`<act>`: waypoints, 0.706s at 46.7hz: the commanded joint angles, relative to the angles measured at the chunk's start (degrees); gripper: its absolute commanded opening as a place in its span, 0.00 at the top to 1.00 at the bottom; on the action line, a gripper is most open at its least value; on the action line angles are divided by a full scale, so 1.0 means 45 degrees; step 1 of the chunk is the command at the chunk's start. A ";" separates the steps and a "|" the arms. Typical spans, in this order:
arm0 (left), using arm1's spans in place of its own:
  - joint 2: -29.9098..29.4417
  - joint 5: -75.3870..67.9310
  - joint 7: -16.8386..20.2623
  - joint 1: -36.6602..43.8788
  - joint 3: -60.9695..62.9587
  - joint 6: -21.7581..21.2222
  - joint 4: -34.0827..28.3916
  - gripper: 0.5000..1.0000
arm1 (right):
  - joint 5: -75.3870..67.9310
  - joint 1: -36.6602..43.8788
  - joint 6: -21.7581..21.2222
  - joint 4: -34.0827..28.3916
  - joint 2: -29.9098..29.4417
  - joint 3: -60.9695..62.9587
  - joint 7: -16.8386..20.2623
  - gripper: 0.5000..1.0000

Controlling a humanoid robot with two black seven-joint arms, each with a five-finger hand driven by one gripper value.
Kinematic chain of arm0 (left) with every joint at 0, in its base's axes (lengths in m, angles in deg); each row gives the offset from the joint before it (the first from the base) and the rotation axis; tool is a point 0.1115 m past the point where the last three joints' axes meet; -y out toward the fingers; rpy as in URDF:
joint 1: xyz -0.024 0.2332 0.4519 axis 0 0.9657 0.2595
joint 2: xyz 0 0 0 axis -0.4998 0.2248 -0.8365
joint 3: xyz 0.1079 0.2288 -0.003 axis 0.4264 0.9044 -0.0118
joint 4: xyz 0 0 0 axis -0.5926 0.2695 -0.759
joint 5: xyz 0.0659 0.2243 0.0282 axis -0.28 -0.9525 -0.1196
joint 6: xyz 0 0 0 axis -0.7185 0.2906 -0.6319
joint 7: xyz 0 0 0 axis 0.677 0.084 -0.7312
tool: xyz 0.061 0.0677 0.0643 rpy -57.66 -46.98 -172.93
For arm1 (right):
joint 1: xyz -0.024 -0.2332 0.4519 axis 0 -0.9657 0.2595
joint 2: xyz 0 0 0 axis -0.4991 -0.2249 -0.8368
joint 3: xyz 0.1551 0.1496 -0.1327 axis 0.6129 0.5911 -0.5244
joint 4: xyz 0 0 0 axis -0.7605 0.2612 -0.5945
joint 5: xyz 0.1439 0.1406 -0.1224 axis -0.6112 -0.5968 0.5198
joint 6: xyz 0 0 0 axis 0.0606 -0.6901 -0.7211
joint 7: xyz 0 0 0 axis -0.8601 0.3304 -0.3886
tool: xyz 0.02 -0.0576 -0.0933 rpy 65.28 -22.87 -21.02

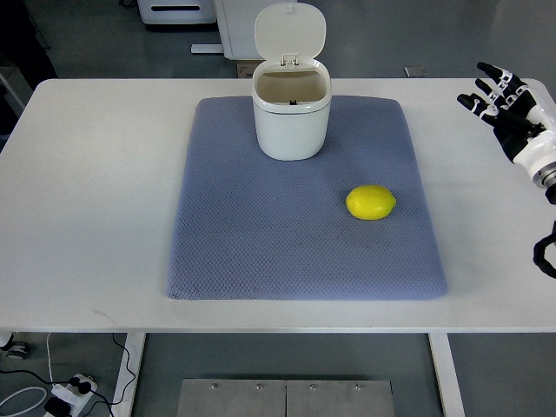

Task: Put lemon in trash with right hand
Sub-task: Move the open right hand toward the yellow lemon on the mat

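A yellow lemon (371, 202) is being seen lying on a blue mat (261, 234) on the white counter (87, 174). A white trash can (291, 109) is being kept open. The right hand (508, 109) is being held apart, fingers (486, 87) spread.

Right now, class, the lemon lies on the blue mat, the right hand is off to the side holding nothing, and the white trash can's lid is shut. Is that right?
Not quite: the top view shows the white trash can with its lid flipped up, open. The lemon does lie on the blue mat, and the right hand is off to the side, holding nothing.

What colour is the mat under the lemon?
Blue-grey mat, with a fine woven texture; top view.
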 commanded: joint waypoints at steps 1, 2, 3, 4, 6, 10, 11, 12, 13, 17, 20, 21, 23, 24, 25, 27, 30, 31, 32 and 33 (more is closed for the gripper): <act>0.0000 0.0001 -0.0002 -0.0011 -0.0001 -0.0001 0.0000 0.00 | 0.0632 -0.0345 0.0004 -0.0786 0.0627 -0.0108 -0.0004 0.00; 0.0000 0.0001 -0.0002 0.0008 -0.0001 -0.0001 0.0000 0.00 | 0.0730 -0.0442 0.0042 -0.1001 0.0784 -0.0109 -0.0023 0.00; 0.0000 0.0001 -0.0002 -0.0011 -0.0001 -0.0001 0.0000 0.00 | 0.0809 -0.0521 0.0120 -0.1216 0.0920 -0.0109 -0.0062 0.00; 0.0000 0.0001 -0.0002 -0.0012 -0.0001 -0.0001 0.0000 0.00 | 0.0925 -0.0599 0.0237 -0.1392 0.1057 -0.0128 -0.0159 0.00; 0.0000 0.0001 -0.0002 -0.0012 -0.0001 -0.0001 0.0000 0.00 | 0.1257 -0.0716 0.0452 -0.1802 0.1331 -0.0206 -0.0432 0.00; 0.0000 0.0001 -0.0002 -0.0012 -0.0001 -0.0001 0.0000 0.00 | 0.2505 -0.0834 0.0706 -0.2622 0.1916 -0.0673 -0.0843 0.00; 0.0000 0.0001 -0.0002 -0.0012 -0.0001 -0.0001 0.0000 0.00 | 0.2857 -0.0834 0.0784 -0.2798 0.2073 -0.0830 -0.0882 0.00; 0.0000 0.0001 -0.0002 -0.0012 -0.0001 -0.0001 0.0000 0.00 | 0.3170 -0.0853 0.0882 -0.2954 0.2210 -0.0986 -0.0902 0.00; 0.0000 0.0001 -0.0002 0.0008 -0.0001 -0.0001 0.0000 0.00 | 0.3443 -0.0854 0.1018 -0.3111 0.2308 -0.1142 -0.0921 0.00; 0.0000 0.0001 -0.0002 0.0008 -0.0001 -0.0001 0.0000 0.00 | 0.4187 -0.0834 0.1624 -0.3561 0.2445 -0.1728 -0.0921 0.00; 0.0000 0.0001 -0.0002 -0.0011 -0.0001 -0.0001 0.0000 0.00 | 0.4636 -0.0815 0.1956 -0.3639 0.2446 -0.2236 -0.0921 0.00; 0.0000 0.0001 -0.0002 -0.0012 -0.0001 -0.0001 0.0000 0.00 | 0.4792 -0.0795 0.2054 -0.3659 0.2445 -0.2392 -0.0921 0.00; 0.0000 0.0001 -0.0002 -0.0012 -0.0001 -0.0001 0.0000 0.00 | 0.5124 -0.0775 0.2230 -0.3756 0.2426 -0.2705 -0.0921 0.00; 0.0000 0.0001 -0.0002 -0.0012 -0.0001 -0.0001 0.0000 0.00 | 0.5281 -0.0756 0.2327 -0.3795 0.2406 -0.2842 -0.0921 0.00; 0.0000 0.0001 -0.0002 0.0008 -0.0001 -0.0001 0.0000 0.00 | 0.5437 -0.0737 0.2425 -0.3815 0.2387 -0.2978 -0.0921 0.00; 0.0000 0.0001 -0.0002 -0.0012 -0.0001 -0.0001 0.0000 0.00 | 0.5672 -0.0717 0.2659 -0.3854 0.2328 -0.3193 -0.0921 0.00; 0.0000 0.0001 -0.0002 0.0008 -0.0001 -0.0001 0.0000 0.00 | 0.5809 -0.0600 0.2991 -0.3854 0.2250 -0.3506 -0.0902 0.00; 0.0000 0.0001 -0.0002 0.0008 -0.0001 -0.0001 0.0000 0.00 | 0.5829 -0.0522 0.3069 -0.3854 0.2192 -0.3642 -0.0883 0.00; 0.0000 0.0001 -0.0002 -0.0011 -0.0001 -0.0001 0.0000 0.00 | 0.5829 -0.0386 0.3148 -0.3854 0.2133 -0.3798 -0.0882 0.00; 0.0000 0.0001 -0.0002 -0.0012 -0.0001 -0.0001 0.0000 0.00 | 0.5848 -0.0249 0.3206 -0.3854 0.2075 -0.3974 -0.0882 0.00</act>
